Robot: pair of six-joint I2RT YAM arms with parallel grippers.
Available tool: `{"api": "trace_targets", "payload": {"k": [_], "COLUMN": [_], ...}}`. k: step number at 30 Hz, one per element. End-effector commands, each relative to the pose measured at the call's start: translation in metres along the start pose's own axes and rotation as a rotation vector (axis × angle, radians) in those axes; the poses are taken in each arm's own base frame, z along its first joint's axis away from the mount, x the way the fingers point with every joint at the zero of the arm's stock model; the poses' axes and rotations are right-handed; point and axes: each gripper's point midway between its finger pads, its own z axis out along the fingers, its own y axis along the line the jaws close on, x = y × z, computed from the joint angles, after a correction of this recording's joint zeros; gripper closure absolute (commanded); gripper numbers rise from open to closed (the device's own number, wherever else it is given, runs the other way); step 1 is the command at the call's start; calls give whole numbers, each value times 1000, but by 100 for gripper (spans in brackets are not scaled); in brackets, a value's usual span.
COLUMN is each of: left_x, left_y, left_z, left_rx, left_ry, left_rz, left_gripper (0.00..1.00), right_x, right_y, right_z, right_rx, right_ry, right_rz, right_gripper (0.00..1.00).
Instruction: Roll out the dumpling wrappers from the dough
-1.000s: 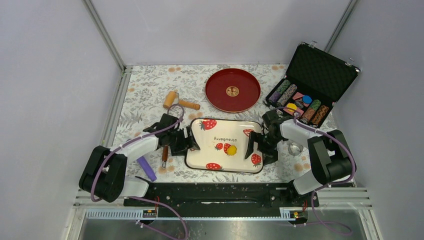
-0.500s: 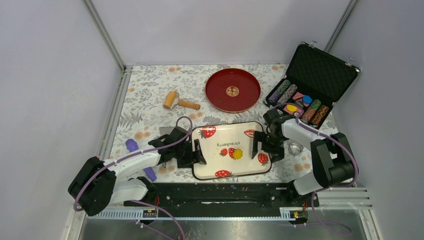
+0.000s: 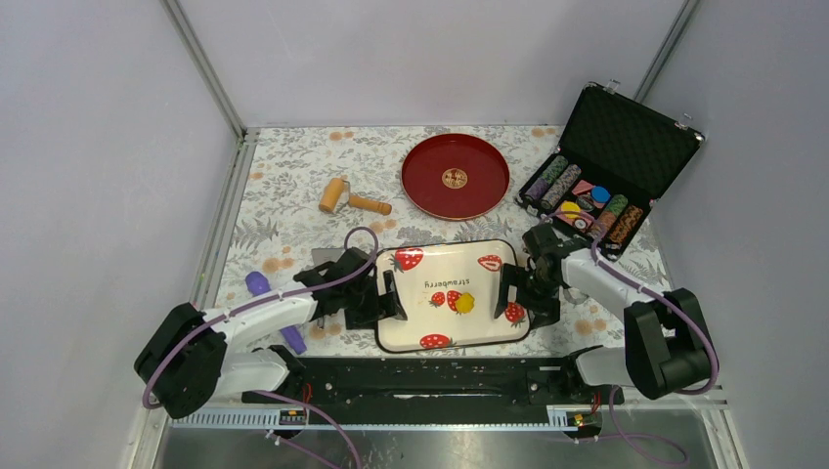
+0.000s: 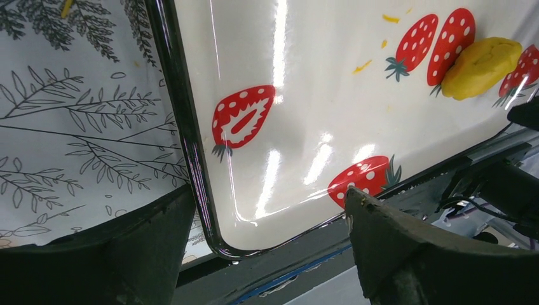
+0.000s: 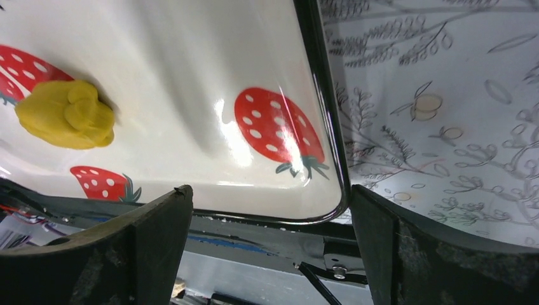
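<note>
The dough (image 3: 463,303) is one bright yellow lump on a white strawberry-print tray (image 3: 455,244) at the near middle of the table. My left gripper (image 3: 388,297) is open, its jaws straddling the tray's near left corner. My right gripper (image 3: 515,293) is open, straddling the near right corner. In the left wrist view (image 4: 268,197) the tray rim (image 4: 184,140) runs between the fingers and the dough (image 4: 480,67) lies far right. In the right wrist view (image 5: 272,194) the dough (image 5: 67,114) lies left of the tray rim (image 5: 324,114). No dumpling wrappers are in view.
A wooden rolling pin (image 3: 352,198) lies at the back left. A red round plate (image 3: 455,176) sits behind the tray. An open black case of poker chips (image 3: 601,171) stands at the back right. A purple tool (image 3: 272,308) lies partly under the left arm.
The tray with the dough has shifted right and nearer, both grippers moving with it at its ends. The right arm's elbow has swung out to the right.
</note>
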Motion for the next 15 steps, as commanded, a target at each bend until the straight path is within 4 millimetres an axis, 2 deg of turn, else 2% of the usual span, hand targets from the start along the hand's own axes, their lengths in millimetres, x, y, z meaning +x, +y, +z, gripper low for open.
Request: {"api": "trace_targets", "payload": {"k": [1,7,12,15], "left_x": [-7,-9,-19,-35], "left_y": [18,24,32,28], "left_z": [2,1,-13,-25], "left_rx": [-106,-158,-230,-249], "left_ry": [-30,-29,-75,-142], "left_rz": [16,34,59,90], "left_gripper": [12,1,1,1], "right_x": [17,18,4,-4], "right_y": [5,-11,-13,-10], "right_z": [-3,-6,-23,-33], "right_rx": [-58,2,20,18], "right_ry": [27,-44,-156,-194], "right_rz": [46,87,92,62], "right_gripper": [1,1,1,1]}}
